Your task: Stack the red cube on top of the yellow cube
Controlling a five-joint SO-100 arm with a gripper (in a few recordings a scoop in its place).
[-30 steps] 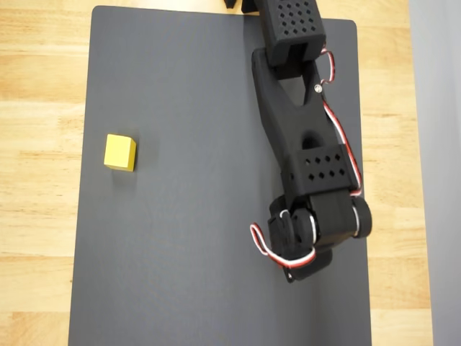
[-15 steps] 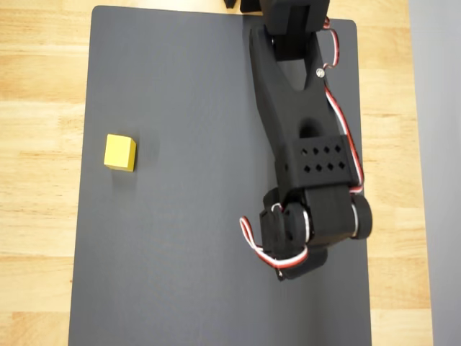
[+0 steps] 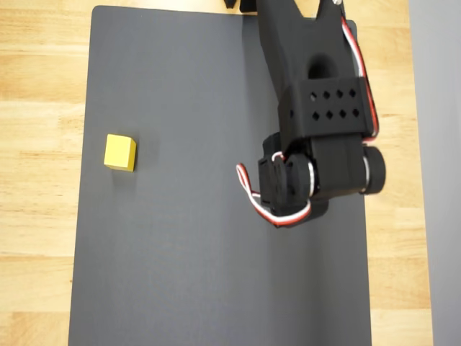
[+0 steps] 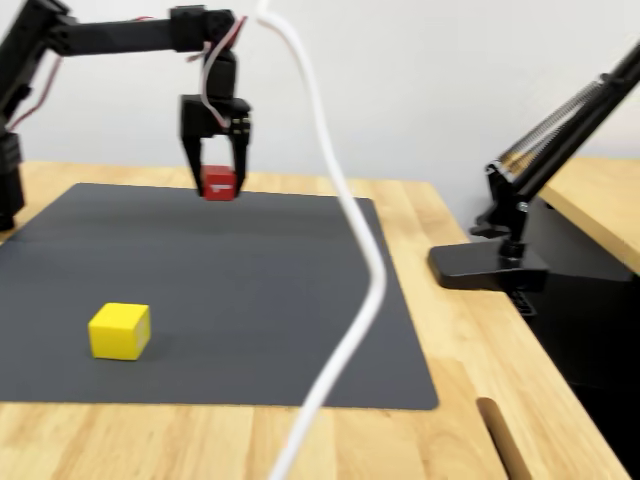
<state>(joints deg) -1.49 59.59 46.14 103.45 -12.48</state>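
You had the gripper (image 4: 218, 172) clamped on the red cube (image 4: 218, 184), airborne near the mat's (image 3: 180, 274) far edge; the yellow cube (image 3: 119, 152) sat well off toward its opposite edge.

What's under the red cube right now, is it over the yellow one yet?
No. In the fixed view the red cube hangs in the end effector above bare dark mat. The yellow cube sits apart, nothing on it. Overhead, the arm covers the mat below.
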